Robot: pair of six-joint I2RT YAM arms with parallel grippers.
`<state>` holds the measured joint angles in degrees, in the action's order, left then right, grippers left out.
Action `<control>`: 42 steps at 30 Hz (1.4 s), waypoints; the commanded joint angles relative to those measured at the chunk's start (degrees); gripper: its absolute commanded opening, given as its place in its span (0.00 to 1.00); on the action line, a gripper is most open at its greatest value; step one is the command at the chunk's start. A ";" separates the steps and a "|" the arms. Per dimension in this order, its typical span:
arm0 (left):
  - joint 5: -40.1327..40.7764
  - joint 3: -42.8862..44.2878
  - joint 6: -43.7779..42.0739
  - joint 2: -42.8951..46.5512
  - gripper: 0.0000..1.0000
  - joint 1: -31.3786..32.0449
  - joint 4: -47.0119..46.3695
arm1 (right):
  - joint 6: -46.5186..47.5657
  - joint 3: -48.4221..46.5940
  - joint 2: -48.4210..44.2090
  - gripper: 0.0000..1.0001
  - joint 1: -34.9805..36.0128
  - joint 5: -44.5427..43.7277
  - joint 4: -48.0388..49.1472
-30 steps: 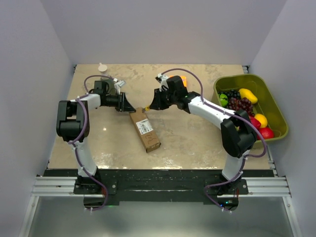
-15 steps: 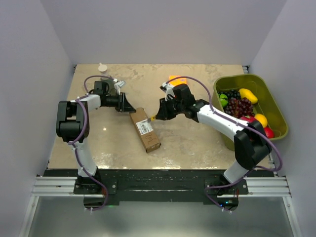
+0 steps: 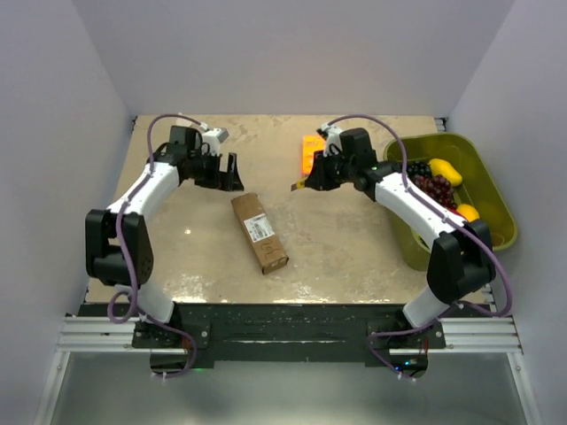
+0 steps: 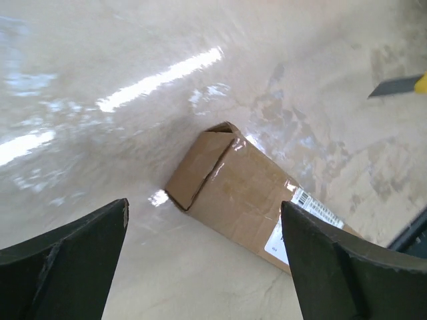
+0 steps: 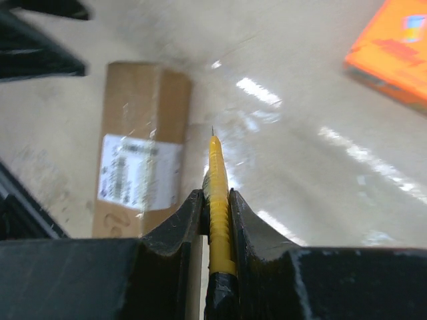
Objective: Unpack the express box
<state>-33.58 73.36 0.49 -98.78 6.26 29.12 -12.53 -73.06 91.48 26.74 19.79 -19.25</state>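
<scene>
Express box lies on glossy beige table between pale walls.

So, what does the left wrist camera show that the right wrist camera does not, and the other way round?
Only the left wrist view shows the end flap of the express box, seen between the wide-open fingers of the left gripper. Only the right wrist view shows the orange flat box and the right gripper shut on the yellow cutter. Both show the express box with its white label lying on the table. The cutter's tip also appears at the right edge of the left wrist view.
</scene>
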 commanded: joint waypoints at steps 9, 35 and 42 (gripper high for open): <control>14.41 -5.32 19.10 1.31 1.00 10.96 6.98 | 1.11 -5.26 -1.04 0.00 -4.59 -4.67 0.70; -30.38 -23.18 -13.31 -6.67 0.20 -24.53 -0.92 | 0.40 -3.76 -0.51 0.00 -4.68 -1.42 4.39; -25.23 -16.07 -19.29 -12.74 0.12 -28.94 6.80 | 1.02 -0.69 -3.24 0.00 -4.68 -1.86 5.09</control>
<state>-65.84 52.82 -9.85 -107.92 -22.20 32.21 -12.32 -75.20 91.66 22.11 17.47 -16.99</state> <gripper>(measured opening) 0.123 0.203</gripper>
